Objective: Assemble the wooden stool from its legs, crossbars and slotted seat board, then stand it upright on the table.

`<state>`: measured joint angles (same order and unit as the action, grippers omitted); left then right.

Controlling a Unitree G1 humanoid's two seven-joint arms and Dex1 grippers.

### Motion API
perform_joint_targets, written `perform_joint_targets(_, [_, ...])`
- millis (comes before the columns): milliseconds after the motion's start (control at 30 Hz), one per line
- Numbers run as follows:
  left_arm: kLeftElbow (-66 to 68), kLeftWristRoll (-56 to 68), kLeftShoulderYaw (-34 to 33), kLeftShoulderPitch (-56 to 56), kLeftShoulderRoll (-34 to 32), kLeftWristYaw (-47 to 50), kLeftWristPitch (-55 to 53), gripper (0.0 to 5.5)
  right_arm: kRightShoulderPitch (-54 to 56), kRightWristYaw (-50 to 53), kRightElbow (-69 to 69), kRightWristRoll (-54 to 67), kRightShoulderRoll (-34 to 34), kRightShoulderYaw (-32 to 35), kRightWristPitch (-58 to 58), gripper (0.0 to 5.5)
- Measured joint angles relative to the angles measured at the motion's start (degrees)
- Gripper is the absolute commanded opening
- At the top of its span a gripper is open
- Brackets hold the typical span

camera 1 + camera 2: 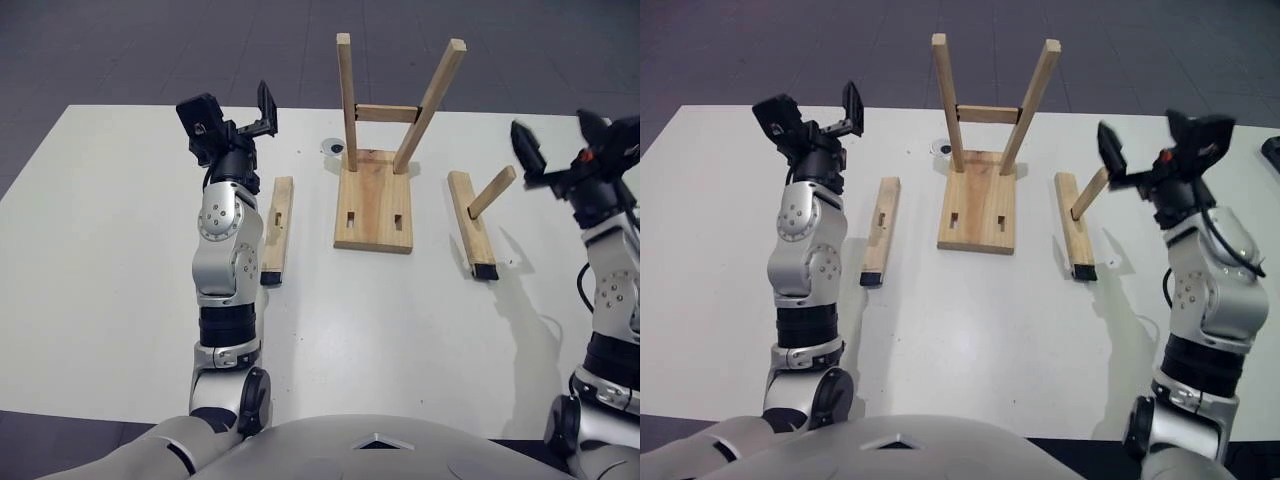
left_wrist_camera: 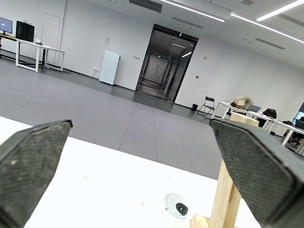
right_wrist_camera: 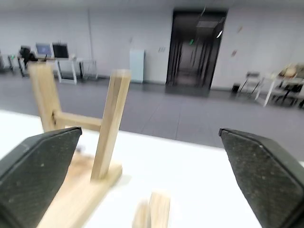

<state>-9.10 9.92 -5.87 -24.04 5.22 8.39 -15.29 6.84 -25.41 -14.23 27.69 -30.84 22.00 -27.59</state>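
Note:
The slotted seat board (image 1: 373,205) lies flat at the table's middle back. Two legs (image 1: 347,95) stand up from its far end, joined by a crossbar (image 1: 385,113). A loose leg (image 1: 278,228) lies left of the board, just right of my left arm. Right of the board lies another leg (image 1: 470,235) with a crossbar (image 1: 492,191) sticking up out of it at a slant. My left gripper (image 1: 255,120) is raised over the table's back left, open and empty. My right gripper (image 1: 1145,145) hovers open and empty just right of the slanted crossbar.
A small round white disc (image 1: 334,146) with a dark centre sits on the white table (image 1: 100,250) behind the board. A black object (image 1: 1272,150) pokes in at the table's far right edge. The table's front half is bare.

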Motion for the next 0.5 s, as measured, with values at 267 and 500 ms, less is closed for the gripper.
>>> perform_joint_targets(267, [-3.25, -0.58, 4.44, 1.40, 3.25, 0.07, -4.33, 5.40, -5.39, 4.26, 4.80, -8.65, 1.13, -10.00, -5.86, 5.36])
perform_joint_targets(500, [-5.43, 0.94, 4.18, 1.42, 3.28, 1.25, -11.09, 5.40, -2.91, 6.25, 6.79, -11.77, 1.20, -14.90, -18.30, 4.72])
